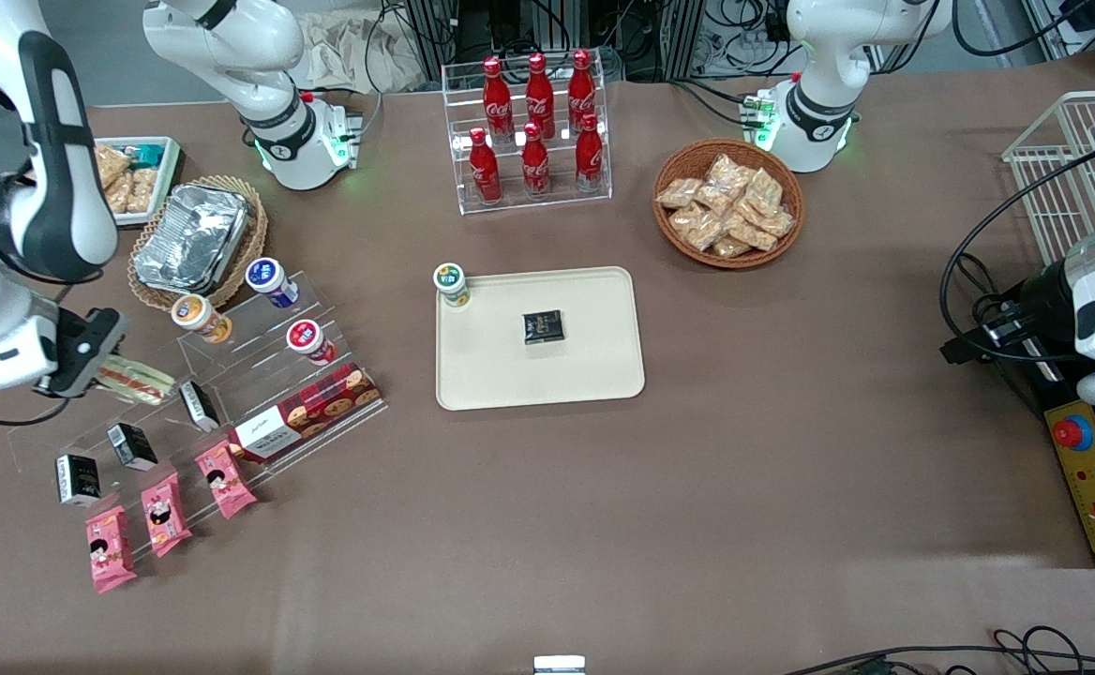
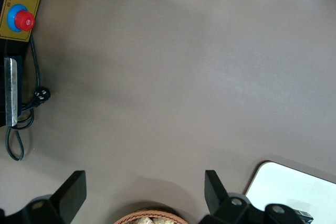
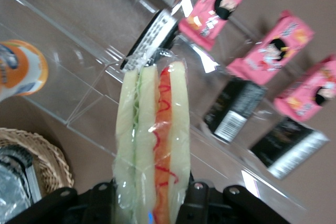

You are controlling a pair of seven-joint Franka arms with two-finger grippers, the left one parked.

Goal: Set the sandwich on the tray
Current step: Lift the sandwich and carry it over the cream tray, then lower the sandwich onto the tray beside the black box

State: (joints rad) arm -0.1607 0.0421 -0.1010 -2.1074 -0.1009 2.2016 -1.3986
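My right gripper [image 1: 102, 370] is shut on the clear-wrapped sandwich [image 1: 140, 382], a wedge of white bread with orange-red and pale layers. It holds it just above the clear acrylic display steps [image 1: 229, 375] at the working arm's end of the table. In the right wrist view the sandwich [image 3: 152, 140] stands edge-on between the two fingers [image 3: 202, 203], its tip pointing at a small black packet [image 3: 155, 38]. The cream-beige tray [image 1: 594, 375] lies in the middle of the table, well apart from the gripper. It holds a small cup [image 1: 452, 284] at one corner and a black packet [image 1: 543, 326].
On the steps are yogurt cups [image 1: 271, 281], a red cookie box [image 1: 308, 412], black packets [image 1: 130, 445] and pink snack packs [image 1: 163, 511]. A wicker basket with foil containers [image 1: 193, 239] stands beside the steps. A cola bottle rack [image 1: 533, 127] and a snack basket [image 1: 728, 202] stand farther back.
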